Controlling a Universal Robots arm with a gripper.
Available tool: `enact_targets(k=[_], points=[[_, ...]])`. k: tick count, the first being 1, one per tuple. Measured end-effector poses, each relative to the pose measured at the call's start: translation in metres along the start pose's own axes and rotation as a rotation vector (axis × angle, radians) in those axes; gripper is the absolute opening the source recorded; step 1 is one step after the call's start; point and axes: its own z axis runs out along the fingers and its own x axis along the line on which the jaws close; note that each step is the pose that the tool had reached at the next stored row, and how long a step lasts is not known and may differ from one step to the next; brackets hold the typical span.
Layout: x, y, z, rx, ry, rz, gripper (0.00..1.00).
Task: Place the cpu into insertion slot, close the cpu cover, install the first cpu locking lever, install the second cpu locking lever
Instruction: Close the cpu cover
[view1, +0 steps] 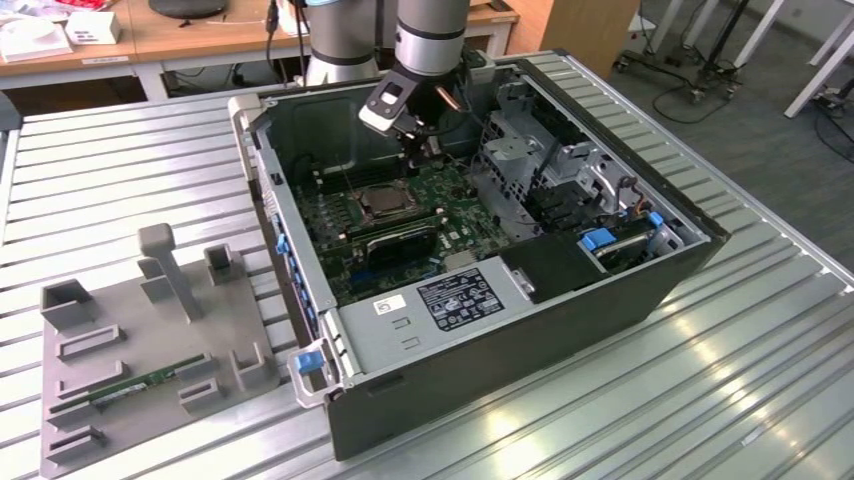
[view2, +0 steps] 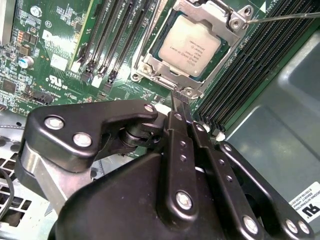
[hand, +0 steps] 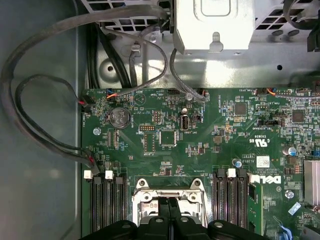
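Tool (view2: 181, 98), fingers pressed together and gripping nothing, tip at the edge of the cpu cover (view2: 167, 79). The cover lies flat over the cpu (view2: 190, 42), which is seated in the insertion slot (view2: 162, 37). Best handling, by judgement: press squarely, clear of the memory slots (view2: 240, 70).

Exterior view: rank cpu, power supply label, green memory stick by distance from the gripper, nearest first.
1. cpu, just below-left of the gripper.
2. power supply label, lower in the view.
3. memory stick, on the grey tray, exterior view's left.
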Motion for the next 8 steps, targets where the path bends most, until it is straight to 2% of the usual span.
enact_targets(k=[4, 8], points=[[0.0, -0.0005, 0.0001, 0.0, 0.0001, 0.0, 0.11], [-0.0001, -0.0042, 0.0003, -0.0001, 0.0002, 0.0, 0.11]])
